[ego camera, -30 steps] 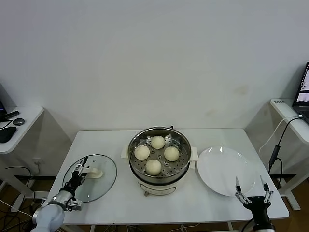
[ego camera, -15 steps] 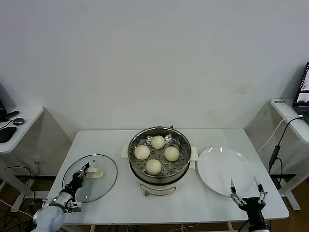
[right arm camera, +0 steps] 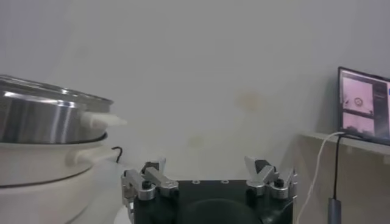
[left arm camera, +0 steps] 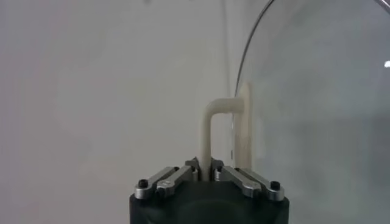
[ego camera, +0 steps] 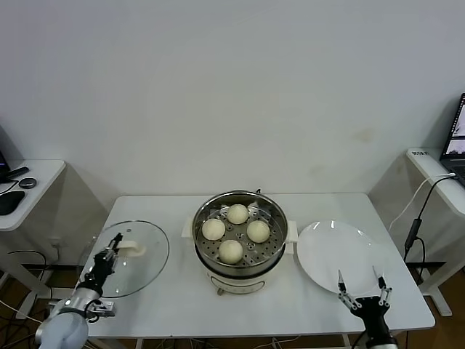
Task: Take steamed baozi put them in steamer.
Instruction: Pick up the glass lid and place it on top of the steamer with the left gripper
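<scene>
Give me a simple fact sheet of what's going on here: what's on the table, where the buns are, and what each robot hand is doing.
Table: white, holds steamer, lid and plate
Steamer: centre, uncovered
Baozi: four, all on the tray inside the steamer
Lid: glass, on the robot's left of the steamer, tilted up off the table
Left gripper: shut on the lid's white handle
Plate: white, on the robot's right of the steamer, nothing on it
Right gripper: open, holds nothing, at the table's near edge by the plate
</scene>
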